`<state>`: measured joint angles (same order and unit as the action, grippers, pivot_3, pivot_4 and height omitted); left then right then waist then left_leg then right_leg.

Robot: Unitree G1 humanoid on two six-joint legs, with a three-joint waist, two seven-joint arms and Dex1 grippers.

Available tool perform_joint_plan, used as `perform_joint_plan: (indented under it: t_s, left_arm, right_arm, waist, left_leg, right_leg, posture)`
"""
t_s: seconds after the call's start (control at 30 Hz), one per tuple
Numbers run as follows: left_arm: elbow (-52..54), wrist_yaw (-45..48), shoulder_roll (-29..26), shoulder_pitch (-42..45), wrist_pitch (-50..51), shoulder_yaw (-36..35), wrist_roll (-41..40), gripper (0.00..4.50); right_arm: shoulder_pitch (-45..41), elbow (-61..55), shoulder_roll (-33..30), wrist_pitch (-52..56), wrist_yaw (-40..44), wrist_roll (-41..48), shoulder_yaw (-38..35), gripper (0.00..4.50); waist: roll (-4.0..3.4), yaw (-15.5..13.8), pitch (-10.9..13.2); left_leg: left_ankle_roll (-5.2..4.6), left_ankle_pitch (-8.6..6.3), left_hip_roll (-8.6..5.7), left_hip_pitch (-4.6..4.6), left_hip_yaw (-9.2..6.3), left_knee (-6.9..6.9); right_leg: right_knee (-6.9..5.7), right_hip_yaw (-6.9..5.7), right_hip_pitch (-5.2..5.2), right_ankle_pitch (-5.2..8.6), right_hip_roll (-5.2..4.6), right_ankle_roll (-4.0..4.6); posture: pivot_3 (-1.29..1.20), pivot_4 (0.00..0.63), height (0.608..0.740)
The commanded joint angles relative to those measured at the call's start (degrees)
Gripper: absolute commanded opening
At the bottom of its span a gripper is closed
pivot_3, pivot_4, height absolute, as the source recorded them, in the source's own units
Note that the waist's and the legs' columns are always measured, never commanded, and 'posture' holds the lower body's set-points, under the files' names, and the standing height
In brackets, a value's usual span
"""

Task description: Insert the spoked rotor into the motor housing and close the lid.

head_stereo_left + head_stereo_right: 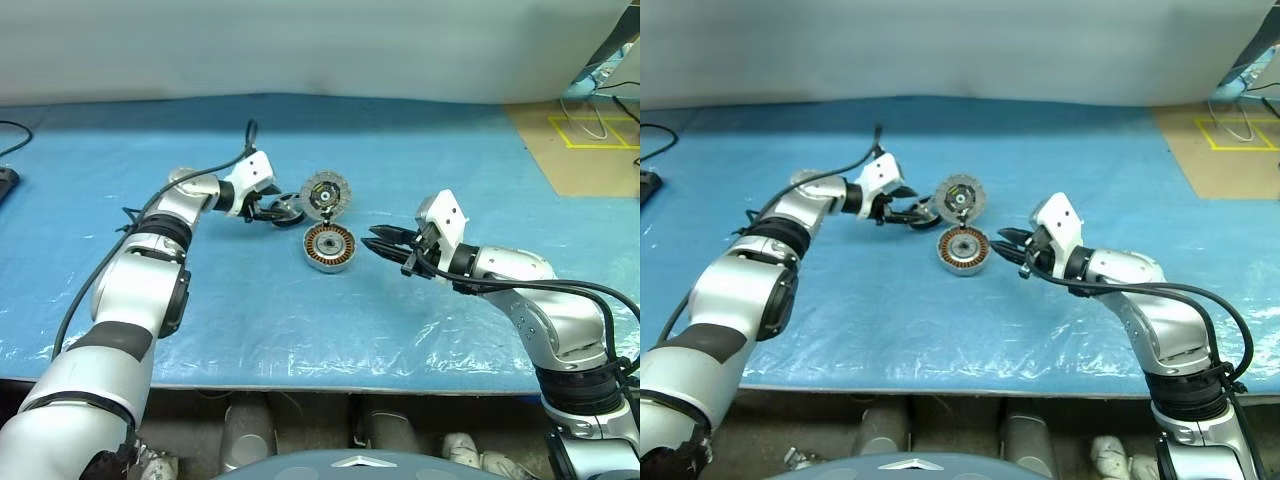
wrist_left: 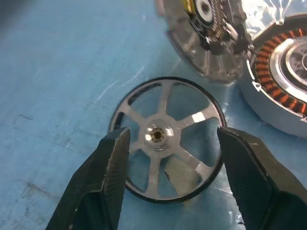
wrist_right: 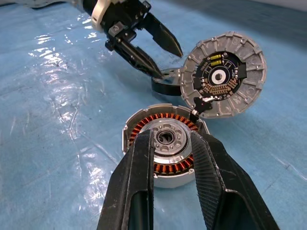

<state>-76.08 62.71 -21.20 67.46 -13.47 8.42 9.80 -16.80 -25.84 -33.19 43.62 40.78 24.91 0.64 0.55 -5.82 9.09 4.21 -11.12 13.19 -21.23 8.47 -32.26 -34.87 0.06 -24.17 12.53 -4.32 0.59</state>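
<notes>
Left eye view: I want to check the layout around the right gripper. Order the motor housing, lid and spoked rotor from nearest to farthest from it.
From the right gripper:
1. Motor housing, just beyond its fingers, toward the robot's left.
2. Lid, propped tilted behind the housing.
3. Spoked rotor, farthest, between the left gripper's fingers.

A crinkled glossy blue plastic sheet (image 1: 420,170) covers the table. The small silver spoked metal wheel (image 2: 167,136) has a thin black rim. The squat silver metal drum (image 3: 163,143) carries a ring of copper-orange windings around a shiny silver centre. The round grey ribbed disc (image 3: 222,80) shows a black hub with yellow-green marks. Black ridged fingers (image 2: 108,163) flank the wheel.
</notes>
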Motion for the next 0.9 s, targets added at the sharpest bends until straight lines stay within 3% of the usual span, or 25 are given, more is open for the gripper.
perform_joint_plan:
  t_s: [0.03,0.83,0.9]
  left_arm:
    - [-0.13,-1.35,0.56,1.27,-0.11,0.20,1.31,3.00]
    - [-1.02,-6.37,3.12,-0.76,3.29,-0.67,3.82,3.00]
    - [-1.02,-4.63,2.77,-1.47,2.70,-0.10,4.35,2.61]
  right_arm:
    - [0.47,-3.18,-0.60,-0.24,-0.76,1.02,-1.35,1.23]
    - [2.37,-2.76,-1.37,-2.11,-3.99,-2.16,0.24,1.23]
    - [2.44,-2.84,-1.23,-2.04,-4.14,-2.27,0.24,1.23]
  waist:
    - [0.00,0.00,0.00]
    - [0.01,-0.06,0.00]
    - [0.01,-0.02,0.00]
  left_leg:
    - [0.00,0.00,0.00,0.00,-0.01,0.00]
    - [-0.01,0.00,-0.13,0.03,-0.05,-0.01]
    - [-0.01,0.00,-0.16,0.04,-0.05,-0.01]
  right_leg:
    - [0.00,0.00,0.00,0.00,0.00,0.00]
    - [0.00,0.00,0.06,-0.03,-0.07,-0.05]
    - [0.00,0.01,0.07,-0.03,-0.09,-0.05]
  posture:
    - [0.00,0.150,0.740]
    - [0.00,0.150,0.740]
    - [0.00,0.150,0.740]
